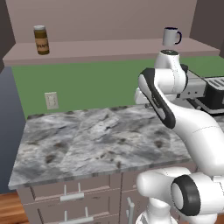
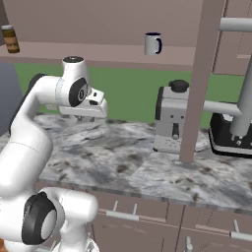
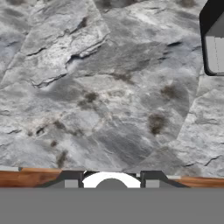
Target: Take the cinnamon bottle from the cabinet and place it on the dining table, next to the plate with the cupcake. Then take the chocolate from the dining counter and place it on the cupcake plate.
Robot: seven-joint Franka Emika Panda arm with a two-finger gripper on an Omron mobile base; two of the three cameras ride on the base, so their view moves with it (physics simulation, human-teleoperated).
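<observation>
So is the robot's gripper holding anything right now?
Gripper: open, holding nothing, over the marble worktop.

My own forearm covers the left end of the coffee machine in the left base view, and the right edge clips the toaster. In the right base view the bottle (image 2: 10,39) is close to the left edge; its label is too small to read. In the hand view a dark-rimmed appliance (image 3: 214,41), perhaps the coffee machine, runs off the upper right corner. My fingertips show at the bottom.
</observation>
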